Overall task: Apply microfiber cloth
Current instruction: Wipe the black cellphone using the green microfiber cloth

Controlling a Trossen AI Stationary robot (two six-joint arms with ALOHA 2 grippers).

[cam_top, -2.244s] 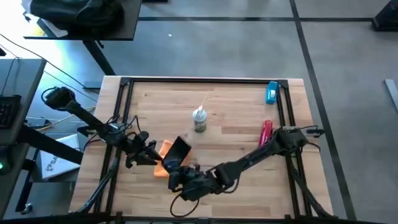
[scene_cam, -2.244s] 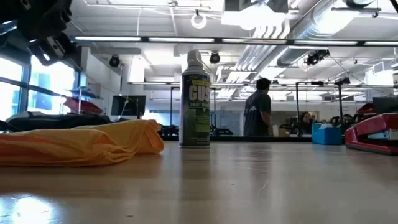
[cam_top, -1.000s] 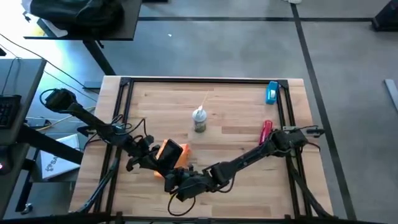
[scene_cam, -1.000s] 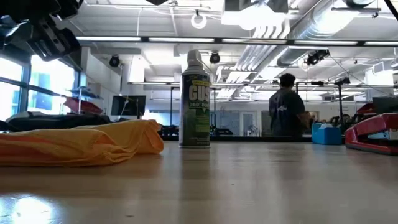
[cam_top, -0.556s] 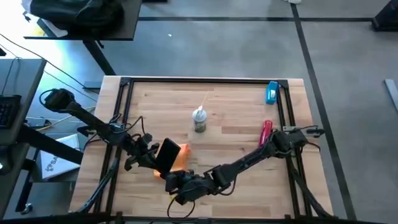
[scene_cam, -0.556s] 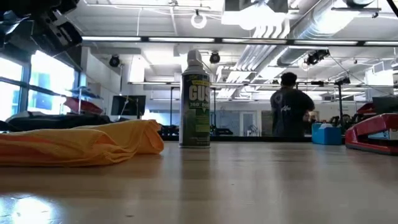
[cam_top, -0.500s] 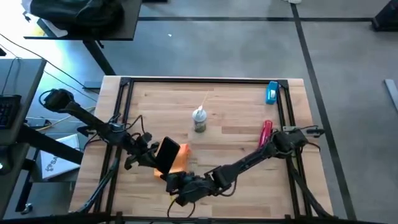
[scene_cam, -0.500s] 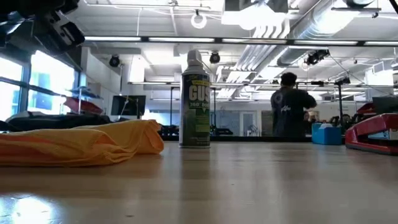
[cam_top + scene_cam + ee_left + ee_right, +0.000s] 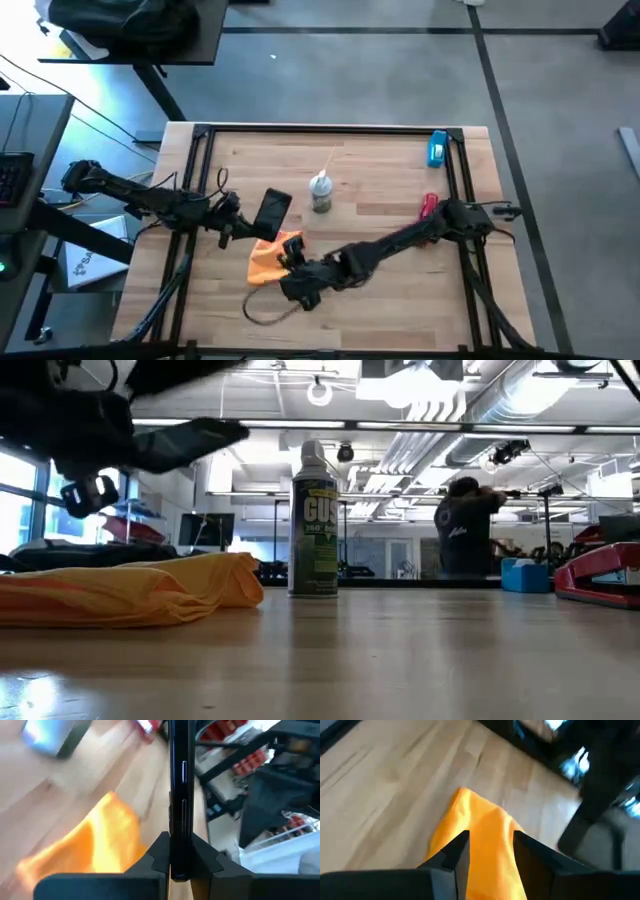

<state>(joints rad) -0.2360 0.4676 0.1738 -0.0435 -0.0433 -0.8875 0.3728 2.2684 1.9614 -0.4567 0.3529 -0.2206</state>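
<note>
Orange microfiber cloth (image 9: 270, 258) lying crumpled on the wooden surface (image 9: 380, 180), near its middle, left of centre.

The cloth is bright orange, soft and bunched into low folds, thicker at one rounded end. The right gripper (image 9: 487, 845) hangs low over it, its fingers (image 9: 454, 851) parted to either side of the fabric with nothing clamped. The left gripper (image 9: 179, 855) grips a thin black phone (image 9: 272, 208) by its edge, held clear above the surface just behind the cloth. A spray can (image 9: 320, 192) stands upright farther back.
</note>
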